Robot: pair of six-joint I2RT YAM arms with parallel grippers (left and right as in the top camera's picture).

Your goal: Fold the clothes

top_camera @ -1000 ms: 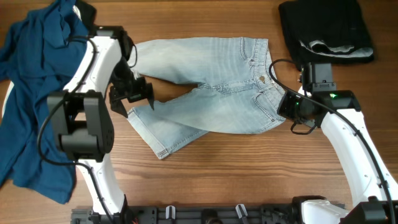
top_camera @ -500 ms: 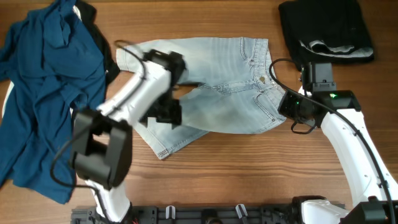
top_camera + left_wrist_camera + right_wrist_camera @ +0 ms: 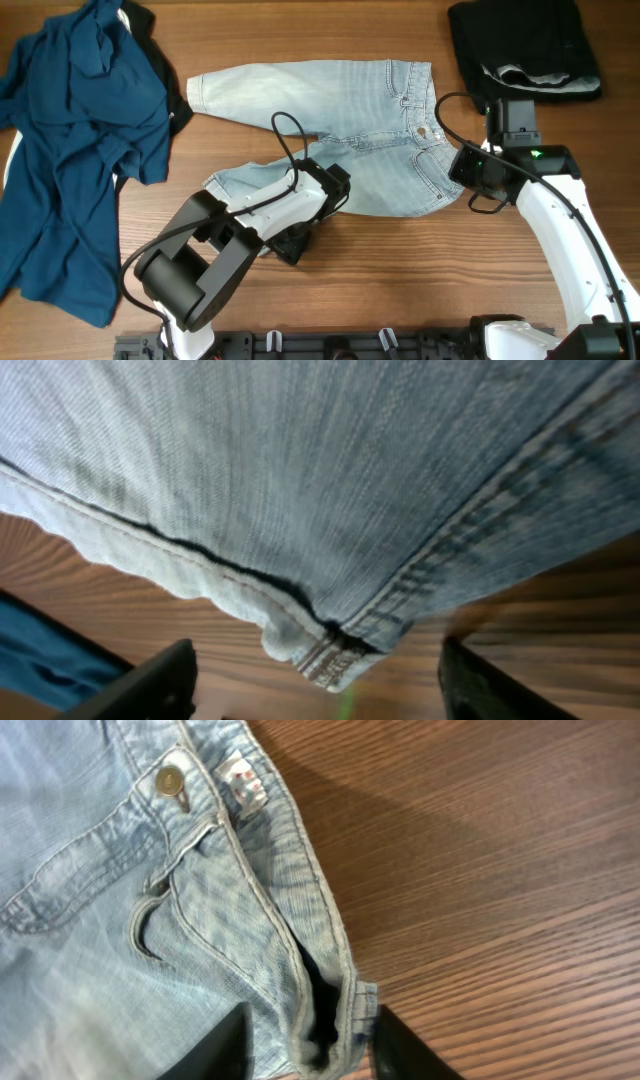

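Observation:
Light blue jeans (image 3: 360, 130) lie flat on the wooden table, waist to the right and legs to the left. My left gripper (image 3: 292, 243) is open at the hem of the lower leg. In the left wrist view the hem corner (image 3: 325, 658) hangs between the two spread fingers (image 3: 318, 685), touching neither. My right gripper (image 3: 458, 178) is at the lower corner of the waist. In the right wrist view its fingers (image 3: 305, 1048) are spread on both sides of the bunched waistband (image 3: 330, 1010), below the button (image 3: 168, 782).
A crumpled dark blue garment (image 3: 70, 150) covers the left side of the table, with a black piece at its top edge. A folded black garment (image 3: 525, 45) lies at the back right. Bare wood (image 3: 400, 270) runs along the front.
My left arm has swung from the left side of the jeans across to the front centre, and its gripper is now at the lower leg's hem. The right arm has not moved.

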